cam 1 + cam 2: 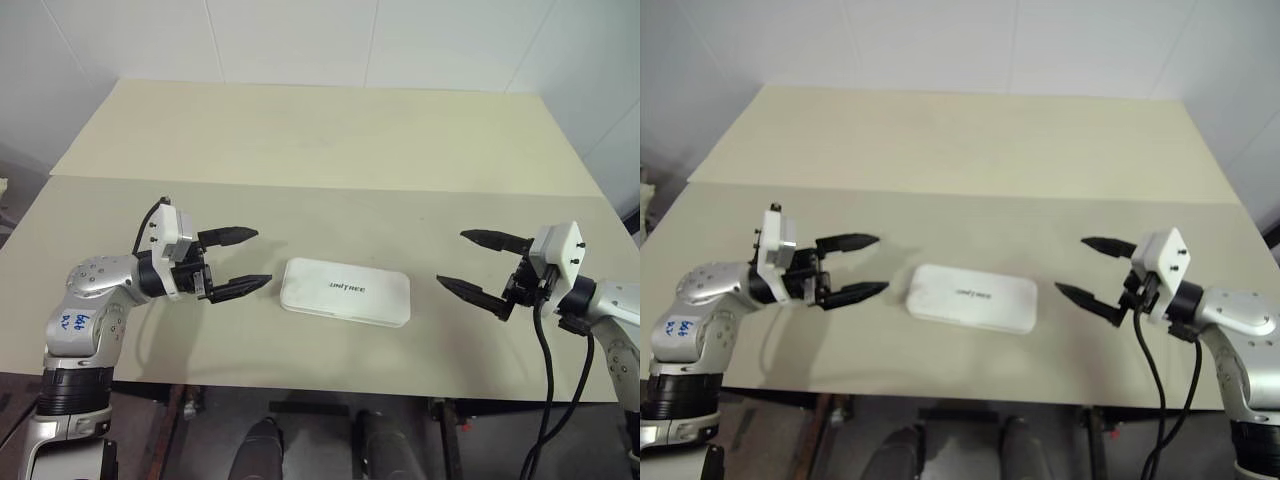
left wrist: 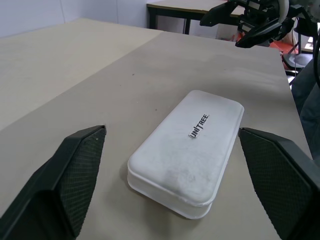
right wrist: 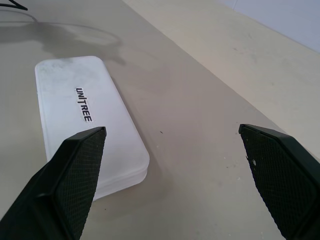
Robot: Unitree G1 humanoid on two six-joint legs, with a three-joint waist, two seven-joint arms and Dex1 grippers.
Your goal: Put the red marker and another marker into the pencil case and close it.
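The pencil case point(image 1: 345, 291) lies flat on the table with its white lid up and the dark logo facing up. The red marker and the other marker are out of view. My left gripper point(image 1: 262, 257) hovers just left of the case, open, with nothing between its fingers, pointing toward the case's short end. My right gripper point(image 1: 450, 258) hangs to the right of the case, a short gap away, also open and holding nothing. In the left wrist view the case point(image 2: 187, 150) lies between and ahead of the two fingers. In the right wrist view the case point(image 3: 85, 125) sits off to one side.
The beige table point(image 1: 300, 140) stretches far behind the case, with a seam running across it beyond the grippers. Its front edge runs close below the case. A black cable point(image 1: 545, 350) hangs from my right wrist.
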